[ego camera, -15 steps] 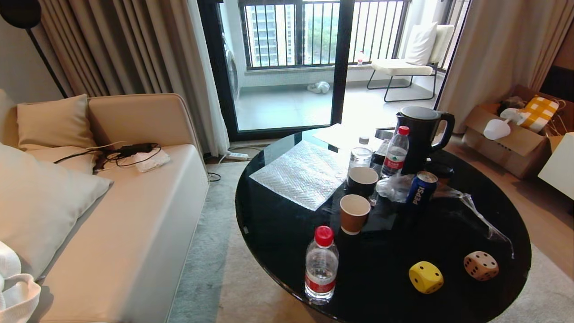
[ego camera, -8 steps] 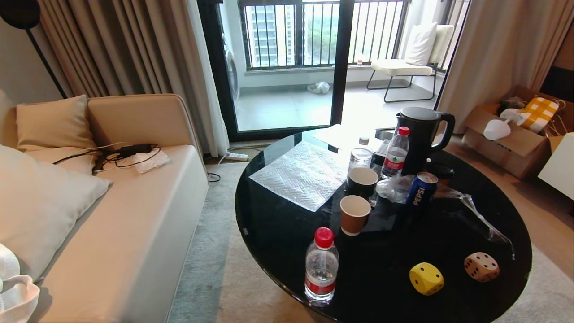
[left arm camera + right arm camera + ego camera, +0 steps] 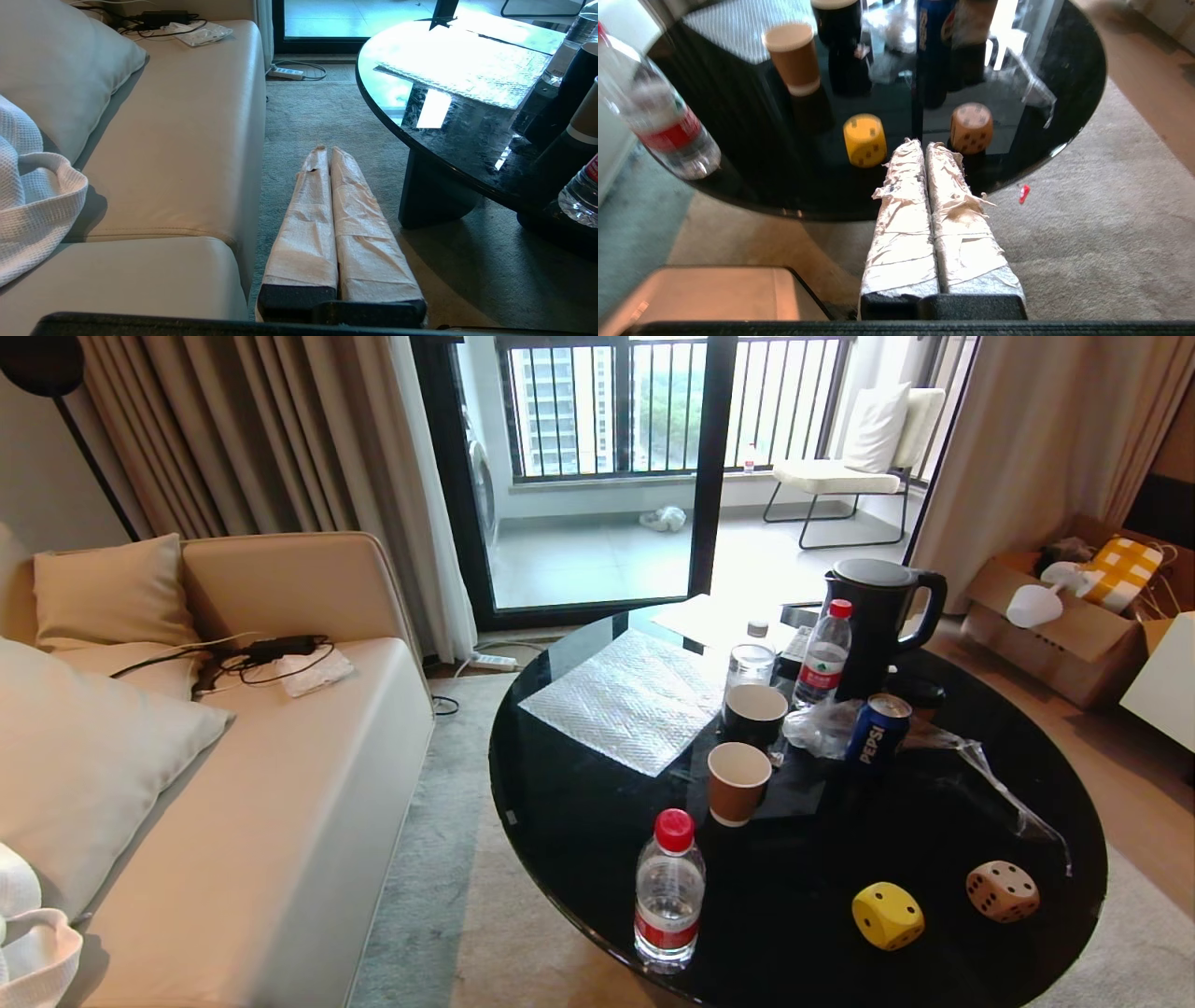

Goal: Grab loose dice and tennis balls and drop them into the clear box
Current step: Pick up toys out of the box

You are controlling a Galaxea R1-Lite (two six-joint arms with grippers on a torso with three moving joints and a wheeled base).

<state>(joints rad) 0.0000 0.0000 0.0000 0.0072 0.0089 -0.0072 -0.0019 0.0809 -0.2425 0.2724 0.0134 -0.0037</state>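
Both grippers alike: left gripper (image 3: 327,151) and right gripper (image 3: 923,145) each have two long fingers wrapped in creased white tape, frayed on the right, on black, possibly foam, bases.

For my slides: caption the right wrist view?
Shut right gripper points at the yellow die and tan die on the black table.

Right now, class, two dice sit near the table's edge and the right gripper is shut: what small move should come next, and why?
Probably open the right gripper and ease it toward the tan die. It is shut, empty, and pointing between that and the yellow die, short of both; the tan one sits nearer its tips.
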